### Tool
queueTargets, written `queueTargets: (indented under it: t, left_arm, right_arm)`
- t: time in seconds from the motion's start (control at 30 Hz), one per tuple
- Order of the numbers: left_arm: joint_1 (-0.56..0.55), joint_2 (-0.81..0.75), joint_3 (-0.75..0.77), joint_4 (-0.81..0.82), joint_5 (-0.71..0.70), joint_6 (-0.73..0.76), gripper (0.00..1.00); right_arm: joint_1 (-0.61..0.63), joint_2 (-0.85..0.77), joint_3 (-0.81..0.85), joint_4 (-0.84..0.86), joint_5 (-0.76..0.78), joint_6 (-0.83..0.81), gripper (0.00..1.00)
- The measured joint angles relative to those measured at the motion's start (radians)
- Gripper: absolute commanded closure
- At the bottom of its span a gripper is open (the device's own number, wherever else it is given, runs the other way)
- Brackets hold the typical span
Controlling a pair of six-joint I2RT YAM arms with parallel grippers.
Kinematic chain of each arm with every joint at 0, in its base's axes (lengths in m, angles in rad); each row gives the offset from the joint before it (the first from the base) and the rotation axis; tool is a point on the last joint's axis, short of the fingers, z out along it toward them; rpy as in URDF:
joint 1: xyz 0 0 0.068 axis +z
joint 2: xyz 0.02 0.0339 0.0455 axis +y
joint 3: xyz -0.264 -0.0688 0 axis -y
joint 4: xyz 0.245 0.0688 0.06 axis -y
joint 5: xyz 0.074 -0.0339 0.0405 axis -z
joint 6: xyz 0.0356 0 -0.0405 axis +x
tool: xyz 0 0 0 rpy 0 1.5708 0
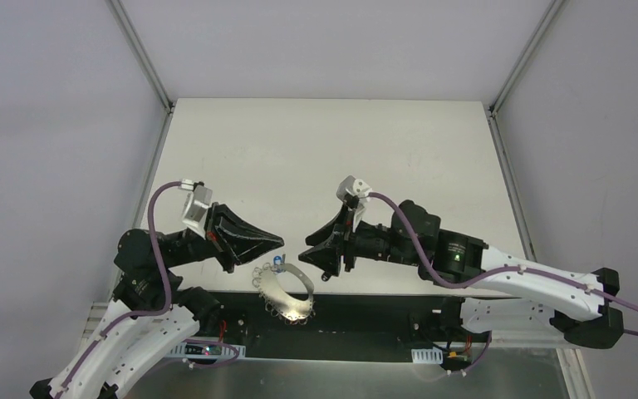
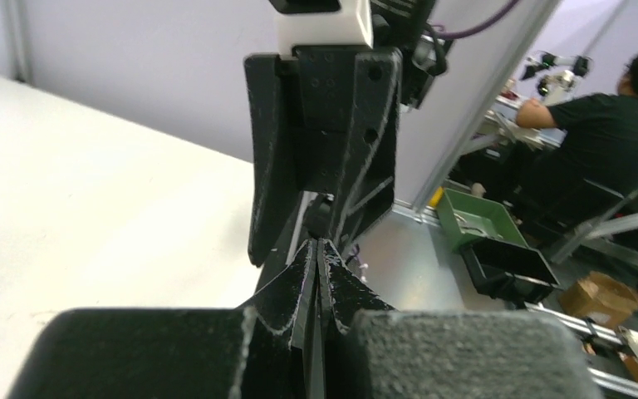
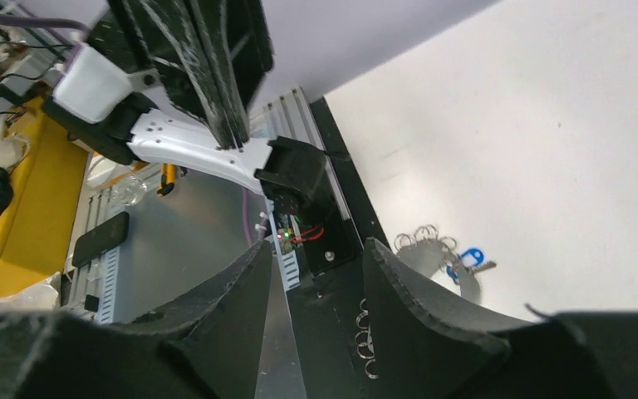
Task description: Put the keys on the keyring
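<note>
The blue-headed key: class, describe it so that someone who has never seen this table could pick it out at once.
Start at the middle of the near edge of the white table, where a flat metal keyring fringed with small silver loops lies. At the ring's far side sits the blue-headed key. It is the only spot of blue among all-silver neighbours.

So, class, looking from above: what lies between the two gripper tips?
Top view: only bare table between left gripper and right gripper. The keyring, with the blue-headed key at its rim, lies just below that gap.
</note>
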Motion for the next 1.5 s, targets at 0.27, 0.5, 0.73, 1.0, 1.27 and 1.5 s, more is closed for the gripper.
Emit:
queueTargets:
  t: [0.27, 0.5, 0.73, 1.0, 1.27, 1.5]
  left_arm:
    - [0.0, -0.01, 0.02, -0.244, -0.151, 0.084, 0.61]
    - [0.0, -0.017, 0.02, -0.375, -0.252, 0.105, 0.42]
    - [0.0, -0.038, 0.02, -0.455, -0.325, 0.109, 0.31]
    - [0.0, -0.061, 0.02, -0.483, -0.364, 0.111, 0.09]
    - [0.0, -0.061, 0.02, -0.527, -0.389, 0.108, 0.01]
    - [0.0, -0.069, 0.02, -0.551, -0.402, 0.108, 0.01]
  right_arm:
    - [0.0, 0.071, -0.073, -0.078, 0.102, 0.11, 0.5]
    - [0.0, 0.126, -0.199, -0.138, 0.138, 0.262, 0.5]
    - [0.005, 0.227, -0.306, -0.13, 0.086, 0.418, 0.52]
    - [0.056, 0.36, -0.365, -0.071, 0.054, 0.557, 0.55]
    - [0.082, 0.463, -0.364, 0.036, 0.055, 0.634, 0.58]
    - [0.098, 0.515, -0.364, 0.053, 0.059, 0.663, 0.64]
